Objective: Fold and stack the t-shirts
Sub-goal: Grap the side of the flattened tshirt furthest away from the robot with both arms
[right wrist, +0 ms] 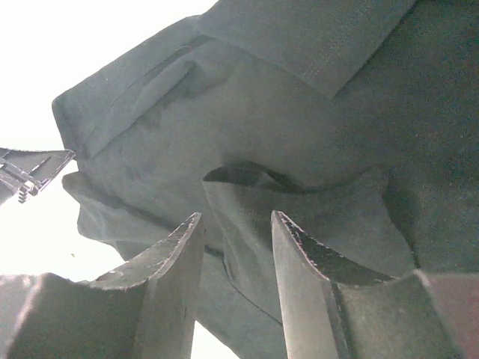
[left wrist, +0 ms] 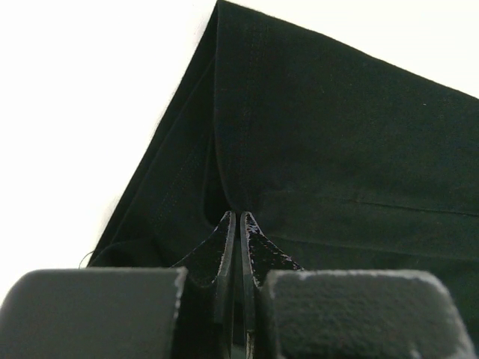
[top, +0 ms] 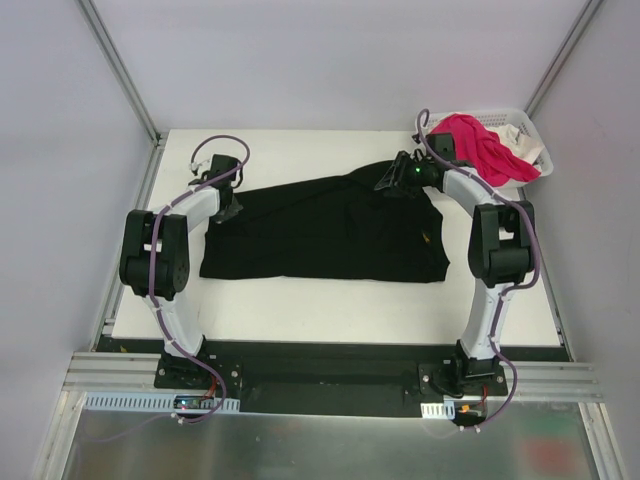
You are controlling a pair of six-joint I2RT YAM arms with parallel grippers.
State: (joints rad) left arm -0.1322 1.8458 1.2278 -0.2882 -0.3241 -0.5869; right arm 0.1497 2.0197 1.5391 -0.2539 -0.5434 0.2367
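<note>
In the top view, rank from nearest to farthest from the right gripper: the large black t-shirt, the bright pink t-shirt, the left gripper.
1. large black cloth t-shirt, directly under the right gripper.
2. bright pink cloth t-shirt, in the white plastic lattice basket, to the right.
3. left gripper, at the black shirt's far left edge.

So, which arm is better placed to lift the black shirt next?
Left, probably: the left fingers are shut on a corner of the black shirt, while the right fingers stand open above it.
</note>
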